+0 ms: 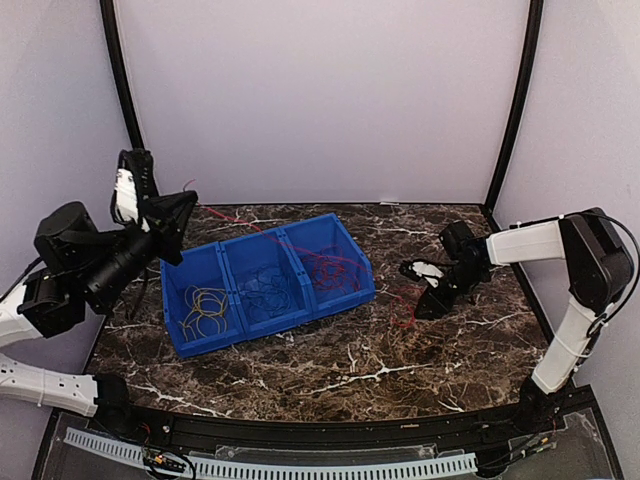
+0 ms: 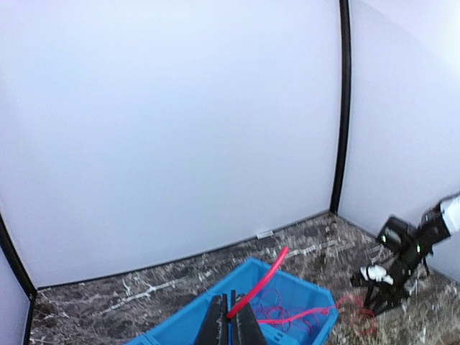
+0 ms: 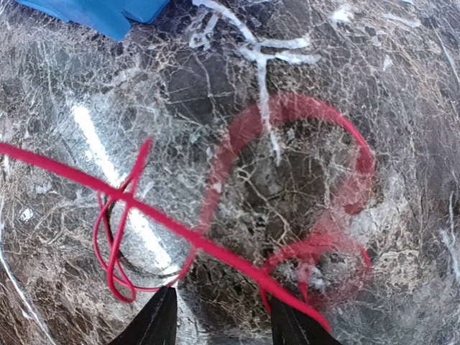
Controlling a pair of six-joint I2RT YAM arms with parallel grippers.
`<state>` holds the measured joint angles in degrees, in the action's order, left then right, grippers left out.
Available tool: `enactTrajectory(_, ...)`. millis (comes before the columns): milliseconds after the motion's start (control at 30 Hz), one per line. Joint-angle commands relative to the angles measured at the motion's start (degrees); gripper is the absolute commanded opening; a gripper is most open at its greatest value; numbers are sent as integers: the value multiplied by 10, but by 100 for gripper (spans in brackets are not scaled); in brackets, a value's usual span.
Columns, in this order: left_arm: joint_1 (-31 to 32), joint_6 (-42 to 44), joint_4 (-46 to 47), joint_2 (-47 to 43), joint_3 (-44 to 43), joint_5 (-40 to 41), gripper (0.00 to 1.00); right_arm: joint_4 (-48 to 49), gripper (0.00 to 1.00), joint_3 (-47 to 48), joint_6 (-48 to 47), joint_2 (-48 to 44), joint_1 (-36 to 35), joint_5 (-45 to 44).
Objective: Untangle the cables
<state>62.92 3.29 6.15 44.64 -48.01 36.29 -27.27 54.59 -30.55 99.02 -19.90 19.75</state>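
A blue three-compartment bin (image 1: pixel 350 250) holds yellow-tan cables (image 1: pixel 205 308) on the left, blue cables (image 1: pixel 265 288) in the middle and red cables (image 1: pixel 330 270) on the right. My left gripper (image 1: pixel 180 210) is raised over the table's far left. In the left wrist view it (image 2: pixel 231 305) is shut on a red cable (image 2: pixel 259 284), which runs taut over the bin towards the right arm. My right gripper (image 1: pixel 428 295) hovers low, right of the bin. In the right wrist view it (image 3: pixel 223 296) is open, with a taut red strand (image 3: pixel 144 212) crossing between its fingers above red loops (image 3: pixel 309 180) on the table.
The dark marble table (image 1: pixel 330 370) is walled by white panels with black corner posts (image 1: pixel 510 110). The bin sits at an angle in the middle. A corner of the bin (image 3: pixel 93 14) shows at the top left of the right wrist view.
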Motion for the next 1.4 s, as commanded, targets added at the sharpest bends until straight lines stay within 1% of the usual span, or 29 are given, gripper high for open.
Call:
enactTrajectory(0,1,55,-24,-28,-68,66,0,-33,48,-18,15,18,9,-51)
enactTrajectory(167,1,103,-43,-8,-135,100,0,-36,48,-18,14,27,12,-57)
enactTrajectory(333,1,141,-15,12,-158,103,0,-37,48,-18,15,24,16,-57)
enactTrajectory(433,1,145,-13,28,-166,98,0,-38,46,-18,14,24,18,-56)
enactTrajectory(500,1,142,-16,40,-166,93,0,-41,39,-16,10,25,19,-52)
enactTrajectory(700,1,125,-7,63,-152,75,0,-47,8,-4,7,15,19,-39)
enactTrajectory(767,1,119,-3,70,-149,66,0,-54,2,7,8,-3,19,-26)
enactTrajectory(800,1,119,-3,74,-151,60,0,-58,0,13,7,-15,19,-15)
enactTrajectory(933,1,103,-25,111,-177,41,0,-101,0,71,1,-49,13,31)
enactTrajectory(1000,1,81,-46,139,-196,18,0,-125,0,106,-2,-61,4,33)
enactTrajectory(1100,1,27,-99,189,-228,-33,0,-150,0,156,-11,-86,-16,31)
enactTrajectory(1167,1,-2,-110,211,-230,-64,0,-153,0,177,-10,-100,-24,34)
enactTrajectory(1267,1,-27,-83,226,-212,-94,0,-135,0,193,1,-113,-28,38)
enactTrajectory(1367,1,-67,-65,240,-193,-119,0,-140,0,230,7,-113,-32,61)
